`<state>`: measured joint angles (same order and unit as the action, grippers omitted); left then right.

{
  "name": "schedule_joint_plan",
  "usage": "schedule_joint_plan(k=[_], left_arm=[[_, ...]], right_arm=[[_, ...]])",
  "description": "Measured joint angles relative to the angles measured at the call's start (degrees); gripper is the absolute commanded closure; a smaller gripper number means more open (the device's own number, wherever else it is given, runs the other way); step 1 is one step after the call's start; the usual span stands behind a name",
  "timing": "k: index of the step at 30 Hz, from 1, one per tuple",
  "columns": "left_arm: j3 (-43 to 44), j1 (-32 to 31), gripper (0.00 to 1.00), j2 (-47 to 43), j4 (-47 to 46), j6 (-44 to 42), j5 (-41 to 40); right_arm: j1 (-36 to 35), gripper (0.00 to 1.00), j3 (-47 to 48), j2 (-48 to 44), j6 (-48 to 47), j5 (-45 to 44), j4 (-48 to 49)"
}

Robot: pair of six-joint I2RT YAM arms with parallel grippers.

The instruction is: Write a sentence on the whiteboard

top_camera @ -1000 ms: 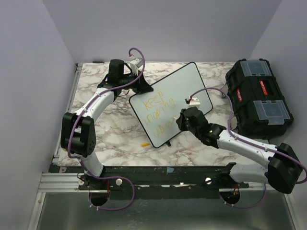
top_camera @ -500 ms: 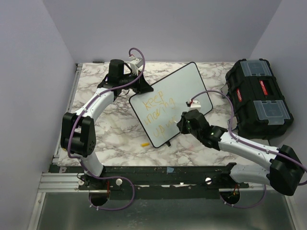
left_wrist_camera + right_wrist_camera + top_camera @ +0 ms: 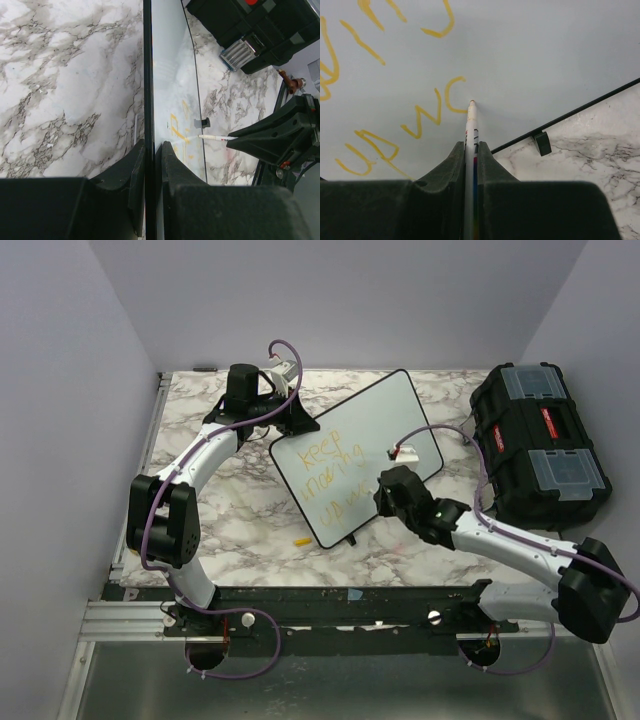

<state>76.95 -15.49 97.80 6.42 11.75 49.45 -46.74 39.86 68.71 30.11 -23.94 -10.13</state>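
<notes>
From above, my left end effector point(image 3: 297, 423) is clamped on the upper-left edge of the whiteboard point(image 3: 375, 425), by its left corner, and my right end effector point(image 3: 383, 483) sits at the far end of the sentence point(image 3: 335, 472). My left wrist view shows the board's black rim pinched between my fingers. In my right wrist view I grip a marker point(image 3: 470, 122), its tip at the board just right of a "c". I judge I'm mid-word, so next comes a short, light stroke rightward, short of the rim.

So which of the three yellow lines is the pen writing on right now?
The bottom line on the whiteboard, starting "up". The pen in the right pincer has its tip beside that line's last stroke; the two lines above are clear of it.
</notes>
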Motion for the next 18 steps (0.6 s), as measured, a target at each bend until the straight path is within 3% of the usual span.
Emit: schedule_joint_plan(k=[18], left_arm=[[0.0, 0.0, 1.00, 0.0, 0.0, 0.0, 0.0]], right_arm=[[0.0, 0.99, 6.2, 4.0, -1.7, -2.1, 0.1]])
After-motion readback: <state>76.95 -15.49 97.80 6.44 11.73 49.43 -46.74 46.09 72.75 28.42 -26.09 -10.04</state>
